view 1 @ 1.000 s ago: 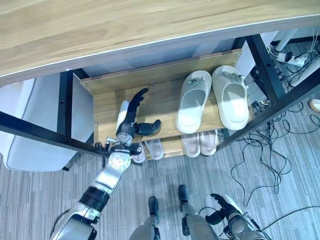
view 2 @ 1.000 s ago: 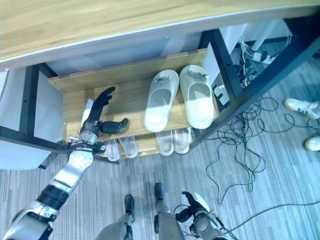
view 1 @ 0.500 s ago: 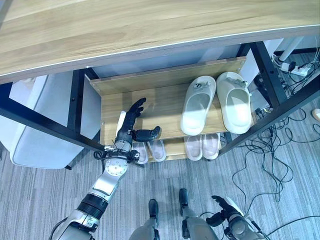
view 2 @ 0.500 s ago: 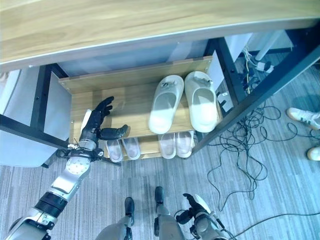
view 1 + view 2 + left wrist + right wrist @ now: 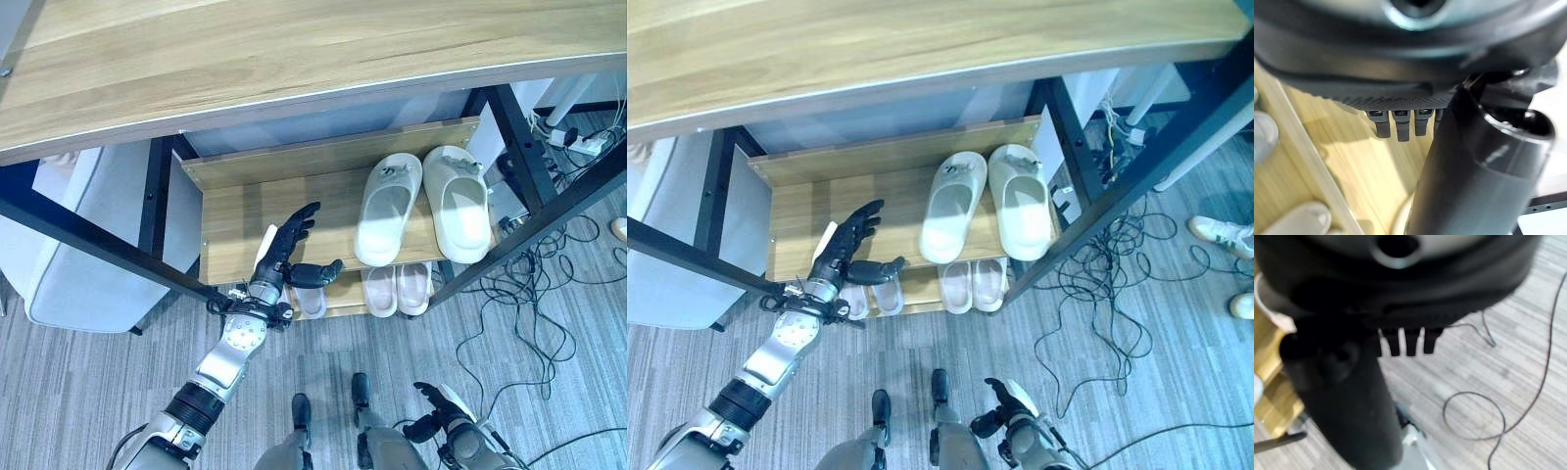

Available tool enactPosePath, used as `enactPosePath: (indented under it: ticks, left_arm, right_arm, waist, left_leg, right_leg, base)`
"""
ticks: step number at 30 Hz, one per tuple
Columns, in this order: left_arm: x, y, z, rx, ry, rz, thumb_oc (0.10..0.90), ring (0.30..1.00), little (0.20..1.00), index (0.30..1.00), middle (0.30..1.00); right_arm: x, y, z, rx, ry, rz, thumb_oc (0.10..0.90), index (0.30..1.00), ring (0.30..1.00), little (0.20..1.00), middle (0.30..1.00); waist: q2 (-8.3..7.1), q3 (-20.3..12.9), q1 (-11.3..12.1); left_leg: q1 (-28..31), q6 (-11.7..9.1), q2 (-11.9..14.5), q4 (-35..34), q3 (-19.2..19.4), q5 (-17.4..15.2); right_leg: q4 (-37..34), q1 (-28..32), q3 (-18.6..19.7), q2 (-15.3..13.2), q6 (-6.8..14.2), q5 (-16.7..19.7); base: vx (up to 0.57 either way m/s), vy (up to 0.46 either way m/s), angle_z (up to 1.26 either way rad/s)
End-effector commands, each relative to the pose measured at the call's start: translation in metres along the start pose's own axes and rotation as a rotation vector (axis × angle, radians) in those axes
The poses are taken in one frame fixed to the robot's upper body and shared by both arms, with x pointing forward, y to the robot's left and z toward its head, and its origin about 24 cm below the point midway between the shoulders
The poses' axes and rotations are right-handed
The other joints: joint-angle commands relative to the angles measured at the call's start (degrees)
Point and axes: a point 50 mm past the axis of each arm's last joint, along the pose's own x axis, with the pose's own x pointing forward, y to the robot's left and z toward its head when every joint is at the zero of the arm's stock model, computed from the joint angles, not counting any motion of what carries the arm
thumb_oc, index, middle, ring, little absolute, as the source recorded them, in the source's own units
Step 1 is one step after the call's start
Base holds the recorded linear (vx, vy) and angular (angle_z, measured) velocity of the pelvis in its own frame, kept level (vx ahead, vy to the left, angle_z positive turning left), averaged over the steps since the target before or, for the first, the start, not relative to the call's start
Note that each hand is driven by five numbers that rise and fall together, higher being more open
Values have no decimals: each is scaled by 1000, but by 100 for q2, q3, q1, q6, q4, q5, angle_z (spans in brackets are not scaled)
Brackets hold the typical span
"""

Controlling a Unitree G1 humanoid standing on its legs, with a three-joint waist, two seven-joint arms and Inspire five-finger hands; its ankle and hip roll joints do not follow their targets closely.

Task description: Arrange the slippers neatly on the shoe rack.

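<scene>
Left hand (image 5: 285,252) open, empty, over shoe rack (image 5: 235,211) beside white slippers (image 5: 387,208); right hand (image 5: 436,416) low, probably open.

Two large white slippers (image 5: 423,206) and four small pink slippers (image 5: 395,288) show.

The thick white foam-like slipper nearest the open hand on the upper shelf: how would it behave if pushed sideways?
The thick white slipper looks chunky and moulded, so probably light and fairly stiff. Its flat sole on the smooth wooden shelf suggests sliding, not tipping. Its heel sits at the front edge, so the left hand could knock it off.
</scene>
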Motion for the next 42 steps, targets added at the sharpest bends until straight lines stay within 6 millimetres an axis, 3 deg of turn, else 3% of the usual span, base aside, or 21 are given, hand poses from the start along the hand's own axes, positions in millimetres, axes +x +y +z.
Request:
enactPosePath:
  ticks: [1,16,32,38,42]
  left_arm:
    - [7,-5,36,-69,-192,-20,800,900,900,900,900]
    - [8,-38,31,-64,-165,-152,800,900,900,900,900]
    - [23,-81,63,-83,-270,-287,800,900,900,900,900]
    - [24,-82,62,-45,-269,-287,800,900,900,900,900]
    - [28,-68,60,15,-271,-228,800,900,900,900,900]
  right_arm:
    - [-11,29,-11,19,13,64,800,900,900,900,900]
    - [-8,30,-2,27,-4,62,800,900,900,900,900]
    - [-7,25,-1,13,-14,42,800,900,900,900,900]
    - [-7,24,-2,7,-16,41,800,900,900,900,900]
    - [-9,26,-6,1,-11,50,800,900,900,900,900]
  waist:
    - [-341,-547,95]
    - [-298,-412,60]
    - [-186,-302,-127]
    - [-161,-310,-147]
    - [-151,-368,-135]
  left_leg:
    - [-249,82,-269,-79,54,-9]
    - [-175,88,-256,-57,104,-23]
    - [-158,94,-238,-20,252,-63]
    - [-147,96,-239,-20,282,-79]
    - [-125,87,-233,-24,281,-81]
  right_leg:
    - [17,44,-348,-436,660,-218]
    - [88,28,-285,-438,672,-209]
    - [110,-55,-114,-435,704,-181]
    - [88,-57,-82,-426,710,-176]
    - [61,-7,-92,-421,716,-179]
  base:
    - [0,0,0]
    - [-5,-5,-1]
    - [-7,-5,-6]
    - [0,0,0]
    - [19,-3,-1]
